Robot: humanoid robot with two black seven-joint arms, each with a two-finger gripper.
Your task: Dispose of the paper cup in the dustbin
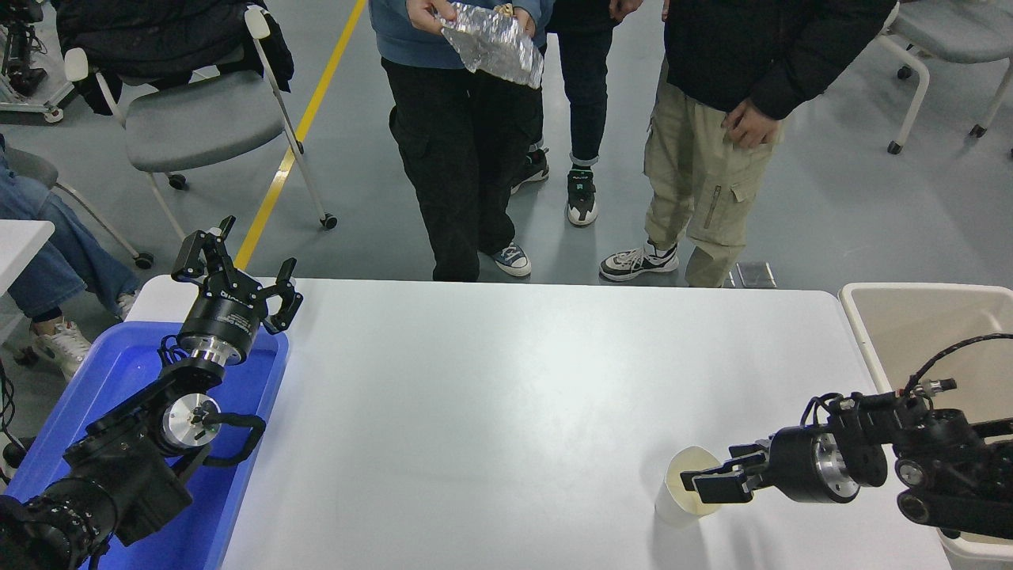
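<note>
One paper cup near table's front edge; right gripper jaws apart over rim.

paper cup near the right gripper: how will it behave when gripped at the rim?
The paper cup looks thin-walled and nothing shows inside, so it is probably very light and would likely crumple under a firm squeeze. It stands upright on its narrower base, so a sideways nudge from the right gripper at its rim could tip it, and it may then roll.

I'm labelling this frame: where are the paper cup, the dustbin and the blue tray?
paper cup (673, 507): head view, outer white wall.
dustbin (859, 324): head view, left rim.
blue tray (119, 368): head view, bare floor.
</note>
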